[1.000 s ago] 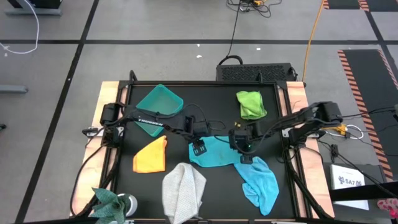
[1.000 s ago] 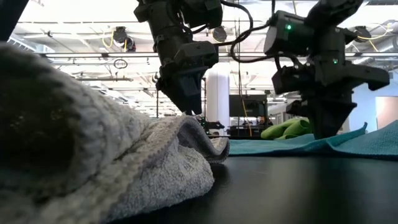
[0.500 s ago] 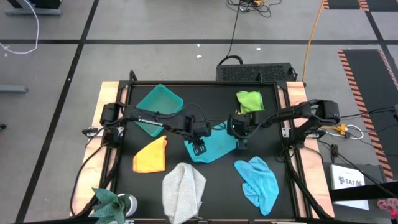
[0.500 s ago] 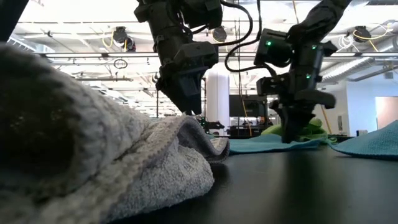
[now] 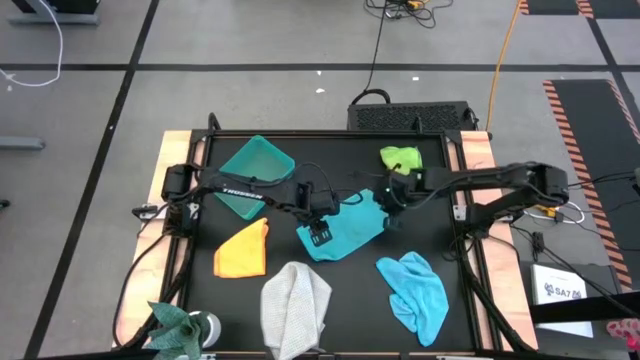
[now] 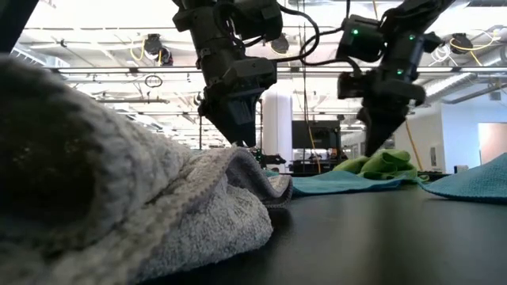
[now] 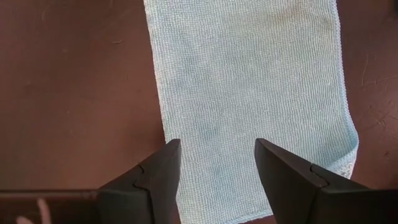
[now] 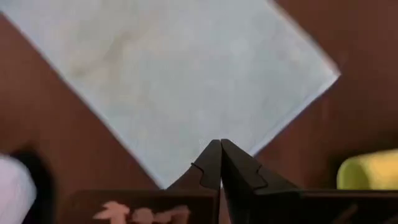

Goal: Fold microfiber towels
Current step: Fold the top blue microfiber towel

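Black table (image 5: pixel 330 300): teal towel (image 5: pixel 345 232) centred; bin (image 5: pixel 255 172) at 10 o'clock; left gripper (image 5: pixel 320 234) spread, right gripper (image 5: pixel 392 208) clenched empty

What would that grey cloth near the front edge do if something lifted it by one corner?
The grey towel would probably droop limply, since it already lies slumped in soft folds. Its thick looped weave looks grippy, so it would likely drag across the table rather than slide.
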